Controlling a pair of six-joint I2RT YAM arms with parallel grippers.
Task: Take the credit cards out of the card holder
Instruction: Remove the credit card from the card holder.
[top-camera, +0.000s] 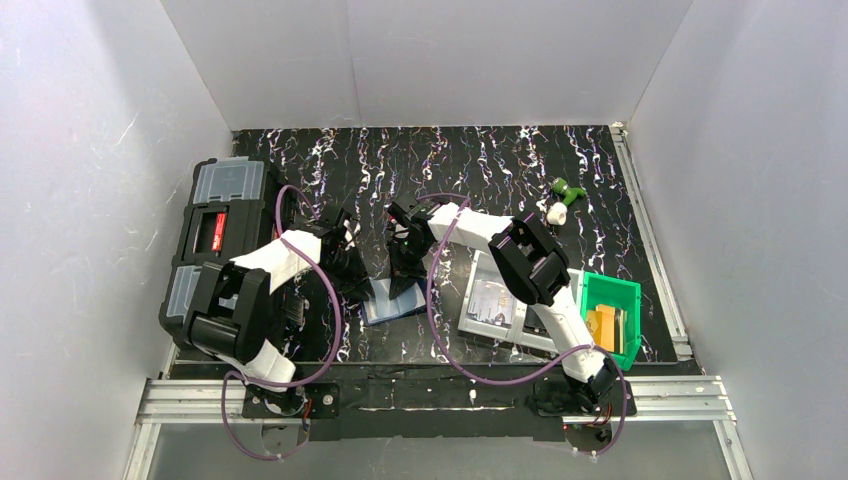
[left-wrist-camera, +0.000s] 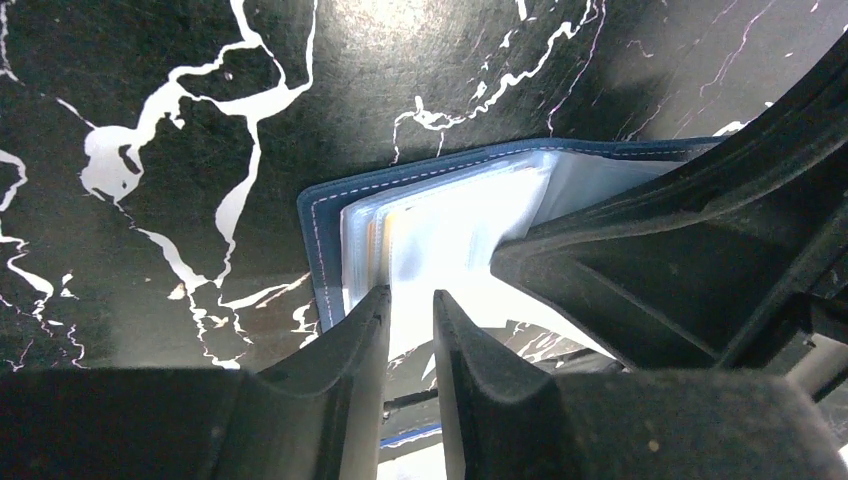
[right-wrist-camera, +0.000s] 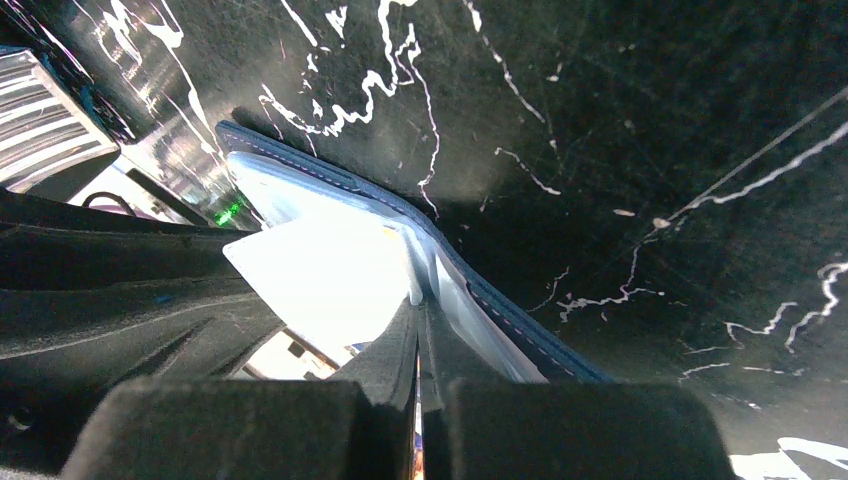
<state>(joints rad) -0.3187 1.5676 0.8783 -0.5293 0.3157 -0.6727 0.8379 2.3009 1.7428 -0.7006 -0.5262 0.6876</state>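
The navy blue card holder lies open on the black marbled mat, with its pale clear sleeves facing up. In the left wrist view the card holder shows a yellowish card edge inside the sleeves. My left gripper is at the sleeves' near edge; its jaws stand a narrow gap apart with the sleeve edge at the tips. My right gripper is pressed shut on a thin clear sleeve of the card holder. In the top view both grippers meet over the holder.
A black toolbox stands at the left. A grey tray lies right of the holder, and beside it a green bin holds a gold-tan card. A green and white object lies at the back right. White walls surround the mat.
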